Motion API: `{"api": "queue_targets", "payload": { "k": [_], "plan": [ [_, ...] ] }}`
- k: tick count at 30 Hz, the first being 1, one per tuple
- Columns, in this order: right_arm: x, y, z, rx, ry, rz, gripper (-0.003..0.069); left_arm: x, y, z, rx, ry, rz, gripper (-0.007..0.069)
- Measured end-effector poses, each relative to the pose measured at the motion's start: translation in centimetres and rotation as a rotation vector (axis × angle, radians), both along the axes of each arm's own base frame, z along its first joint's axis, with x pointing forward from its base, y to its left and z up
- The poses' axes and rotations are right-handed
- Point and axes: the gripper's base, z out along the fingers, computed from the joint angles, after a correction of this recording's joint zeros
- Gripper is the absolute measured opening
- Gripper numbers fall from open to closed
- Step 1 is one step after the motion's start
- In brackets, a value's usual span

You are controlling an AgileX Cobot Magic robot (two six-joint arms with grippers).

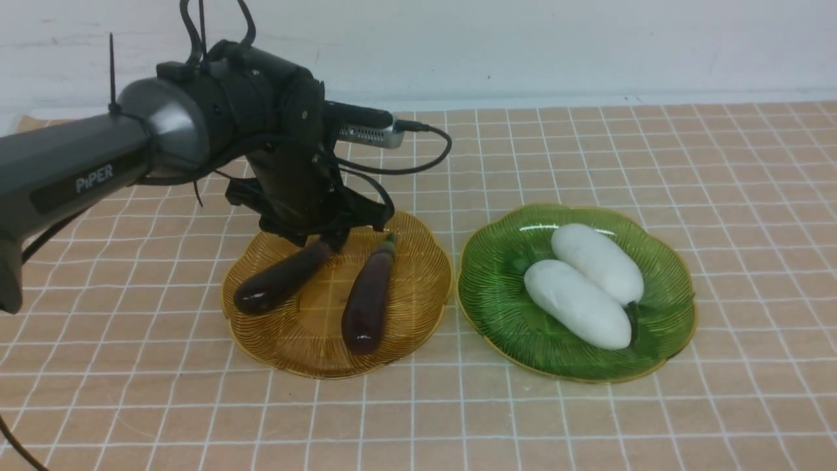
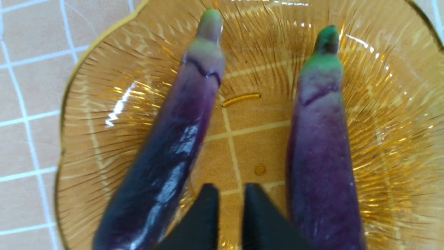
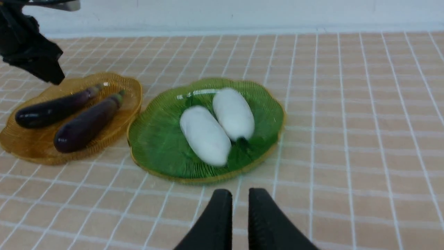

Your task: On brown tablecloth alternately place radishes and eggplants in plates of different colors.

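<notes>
Two dark purple eggplants (image 1: pixel 281 278) (image 1: pixel 369 297) lie side by side in the amber plate (image 1: pixel 307 337) on the brown tablecloth (image 1: pixel 588 418). Two white radishes (image 1: pixel 598 261) (image 1: pixel 575 304) lie in the green plate (image 1: pixel 497 288) to its right. My left gripper (image 1: pixel 330 239) hovers over the amber plate's far side, by the left eggplant's stem end. In the left wrist view the left gripper (image 2: pixel 230 191) is partly open and empty, between the two eggplants (image 2: pixel 173 139) (image 2: pixel 322 139). My right gripper (image 3: pixel 240 194) is shut and empty above the cloth, short of the green plate (image 3: pixel 156 146).
A white wall (image 1: pixel 588 46) runs along the far edge of the cloth. The left arm (image 1: pixel 78 170) reaches in from the left, above the cloth. In the right wrist view the left arm's end (image 3: pixel 31 52) hangs over the amber plate (image 3: pixel 24 146).
</notes>
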Motion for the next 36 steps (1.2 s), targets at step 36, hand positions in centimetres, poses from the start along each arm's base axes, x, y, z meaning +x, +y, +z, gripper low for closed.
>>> {"api": "queue_targets", "payload": {
  "k": [36],
  "plan": [
    [4.4,1.5,-8.0,0.012,-0.167,-0.012,0.0063,-13.4,6.6,19.4,0.006,-0.298,0.014,-0.0003]
  ]
}}
